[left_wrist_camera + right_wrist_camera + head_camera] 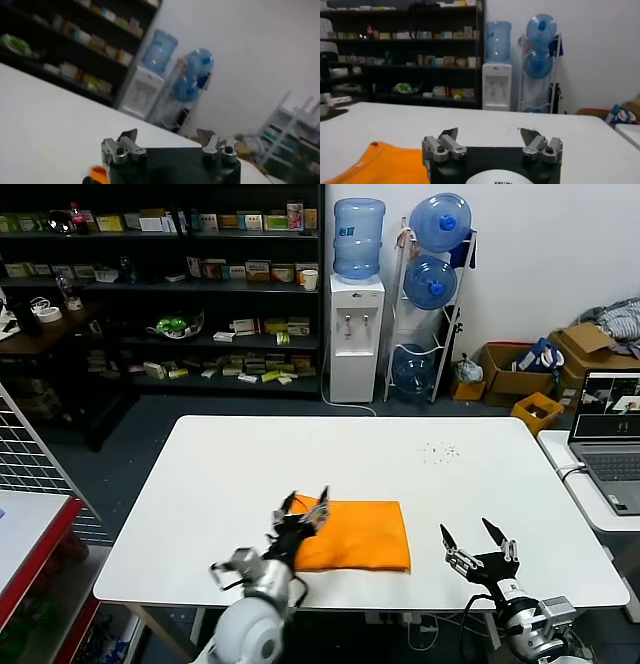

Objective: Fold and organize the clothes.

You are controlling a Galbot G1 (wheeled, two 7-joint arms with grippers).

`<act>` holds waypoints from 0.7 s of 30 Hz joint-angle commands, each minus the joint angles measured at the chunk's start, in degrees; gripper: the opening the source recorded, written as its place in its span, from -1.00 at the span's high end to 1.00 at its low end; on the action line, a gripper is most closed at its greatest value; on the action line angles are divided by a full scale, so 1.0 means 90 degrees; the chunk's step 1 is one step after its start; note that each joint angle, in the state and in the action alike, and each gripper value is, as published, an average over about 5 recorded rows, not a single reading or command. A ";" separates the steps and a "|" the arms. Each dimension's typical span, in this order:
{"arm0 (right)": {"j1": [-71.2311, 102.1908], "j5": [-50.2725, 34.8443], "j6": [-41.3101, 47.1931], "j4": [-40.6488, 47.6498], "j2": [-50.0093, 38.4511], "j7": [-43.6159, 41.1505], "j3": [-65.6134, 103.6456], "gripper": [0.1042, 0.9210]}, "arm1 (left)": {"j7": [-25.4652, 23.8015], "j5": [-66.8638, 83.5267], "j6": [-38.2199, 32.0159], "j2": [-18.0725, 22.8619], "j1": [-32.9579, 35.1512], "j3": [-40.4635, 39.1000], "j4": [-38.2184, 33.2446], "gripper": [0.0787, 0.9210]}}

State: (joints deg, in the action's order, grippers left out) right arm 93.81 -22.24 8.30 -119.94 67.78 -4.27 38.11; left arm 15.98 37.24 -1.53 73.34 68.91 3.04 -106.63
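Folded T-shirt (355, 535) near table (250, 464) front edge – far half bare

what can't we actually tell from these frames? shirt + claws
- Orange T-shirt, head view: lies folded, so the lettering and inner layers are hidden; its near left corner is covered by the left claw.
- Left wrist view: only a sliver of shirt shows, cut off by the edge; blurred.
- Right wrist view: shirt cut off by the edge and the claw body.
- Right claw: open beside the shirt; whether it touches the table is unclear.
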 commanded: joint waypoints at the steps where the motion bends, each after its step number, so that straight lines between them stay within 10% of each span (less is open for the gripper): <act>1: -0.0368 0.1258 -0.1528 0.0864 0.1074 -0.0606 0.0083 -0.76 | -0.2620 -0.1477 -0.2930 -0.0409 0.3125 0.3786 -0.0295 -0.74; 21: 0.0108 0.2295 -0.2787 0.1308 0.2258 -0.1078 0.0651 -0.76 | -0.3201 -0.1701 -0.3271 0.0518 0.3421 0.3737 -0.0139 -0.77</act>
State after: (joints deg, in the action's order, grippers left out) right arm 93.72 -7.21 -9.85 -110.44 82.30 -11.33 42.62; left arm -8.20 25.85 -26.96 74.05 95.88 32.56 -107.59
